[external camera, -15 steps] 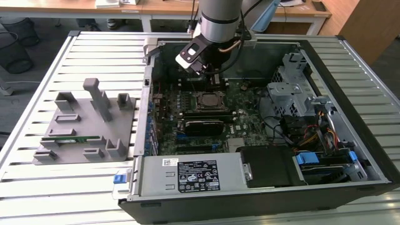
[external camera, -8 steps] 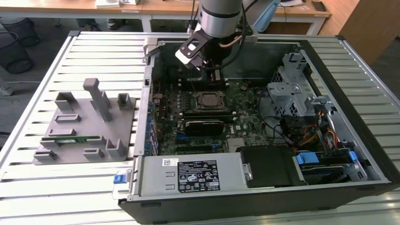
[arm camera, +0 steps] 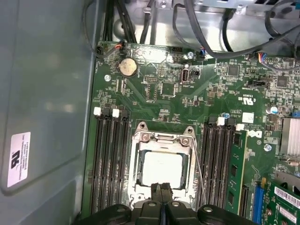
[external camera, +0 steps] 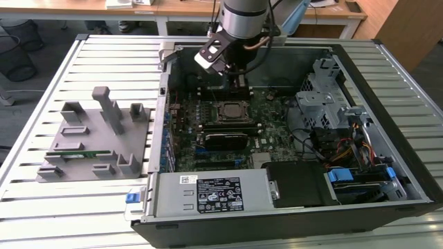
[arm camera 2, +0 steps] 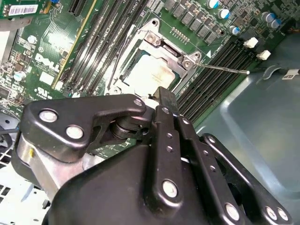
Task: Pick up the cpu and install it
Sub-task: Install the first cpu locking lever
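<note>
The cpu (arm camera: pixel 161 168) lies flat in the motherboard socket (arm camera: pixel 161 138), its silvery top showing through the metal frame's window; I also see the cpu (arm camera 2: pixel 152 75) in the second wrist view. In the exterior view the socket (external camera: pixel 229 111) sits mid-board inside the open computer case (external camera: pixel 408 171). My gripper (external camera: pixel 235 78) hangs just above the board at the socket's far edge. Its fingers (arm camera: pixel 161 192) are pressed together with nothing between them, at the socket's rim, and its black fingertip (arm camera 2: pixel 165 96) stands next to the cpu. A thin wire lever (arm camera 2: pixel 225 69) juts out beside the socket.
Memory slots (arm camera: pixel 110 159) flank the socket, one holding a green stick (arm camera: pixel 236 173). A power supply (external camera: pixel 207 192), drive cage (external camera: pixel 325 98) and cables (external camera: pixel 346 150) crowd the case. A grey fixture tray (external camera: pixel 90 140) with a green memory stick (external camera: pixel 80 154) sits at the exterior view's left.
</note>
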`<state>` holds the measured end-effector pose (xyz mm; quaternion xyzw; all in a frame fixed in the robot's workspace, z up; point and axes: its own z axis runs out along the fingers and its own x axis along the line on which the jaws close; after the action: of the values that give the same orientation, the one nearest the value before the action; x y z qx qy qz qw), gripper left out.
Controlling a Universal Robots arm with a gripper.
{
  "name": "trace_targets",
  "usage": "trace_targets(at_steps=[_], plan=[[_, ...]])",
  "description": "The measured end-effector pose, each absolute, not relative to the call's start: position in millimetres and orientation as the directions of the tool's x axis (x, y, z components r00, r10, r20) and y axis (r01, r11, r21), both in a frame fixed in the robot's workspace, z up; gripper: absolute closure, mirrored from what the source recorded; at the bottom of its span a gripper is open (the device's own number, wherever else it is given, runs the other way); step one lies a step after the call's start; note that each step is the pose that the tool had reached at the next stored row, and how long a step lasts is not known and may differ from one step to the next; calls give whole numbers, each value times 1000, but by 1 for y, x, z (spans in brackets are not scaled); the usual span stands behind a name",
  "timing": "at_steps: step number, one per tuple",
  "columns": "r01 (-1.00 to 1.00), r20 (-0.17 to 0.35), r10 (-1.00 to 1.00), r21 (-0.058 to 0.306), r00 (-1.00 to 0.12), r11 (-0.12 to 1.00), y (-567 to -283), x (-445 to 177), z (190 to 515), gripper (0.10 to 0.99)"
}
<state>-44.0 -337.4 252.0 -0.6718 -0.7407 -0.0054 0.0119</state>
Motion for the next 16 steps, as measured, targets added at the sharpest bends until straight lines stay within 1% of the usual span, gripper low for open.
trace_targets(at_steps=[16], plan=[[925, 25, 925, -8, -379, 379, -337, -44, 251, 980]])
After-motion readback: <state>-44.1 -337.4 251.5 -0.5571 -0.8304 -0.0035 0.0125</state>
